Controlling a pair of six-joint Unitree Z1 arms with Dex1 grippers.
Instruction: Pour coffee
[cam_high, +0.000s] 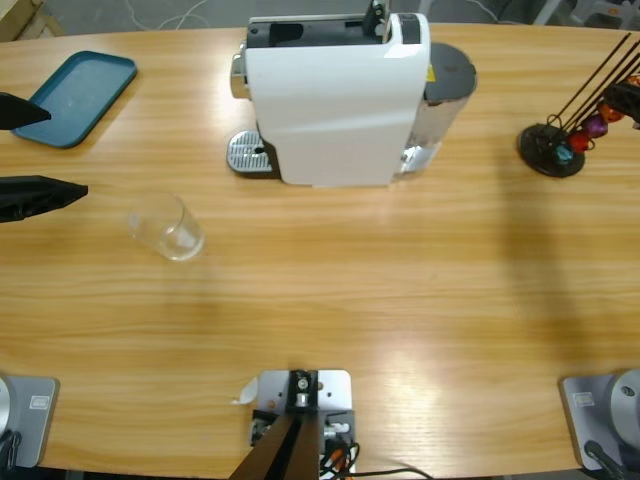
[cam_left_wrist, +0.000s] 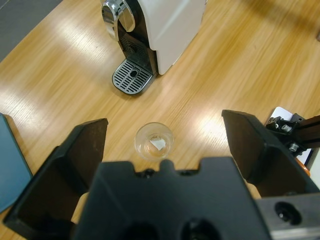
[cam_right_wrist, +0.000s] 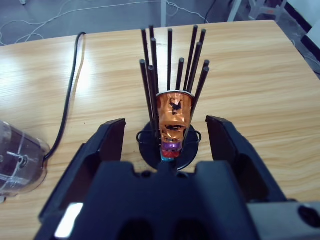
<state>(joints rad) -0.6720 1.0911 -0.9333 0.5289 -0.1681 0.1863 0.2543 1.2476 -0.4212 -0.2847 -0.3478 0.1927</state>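
High view: a clear glass (cam_high: 167, 227) stands on the tabletop (cam_high: 400, 280), left of the coffee machine (cam_high: 335, 95); no coffee is discernible in it. Left wrist view: the left gripper (cam_left_wrist: 165, 140) hovers wide open above it. Right wrist view: the right gripper (cam_right_wrist: 165, 131) gapes wide before the capsule rack (cam_right_wrist: 171, 100).

One white coffee machine (cam_high: 335, 95) is standing on the bench (cam_high: 400, 300), along with one clear glass tumbler (cam_high: 167, 226), one teal tray (cam_high: 75, 95) and one black capsule rack (cam_high: 560, 140) — five capsules are showing in it: two orange (cam_right_wrist: 173, 114), one purple (cam_right_wrist: 172, 145), one red, one blue (cam_high: 566, 155).
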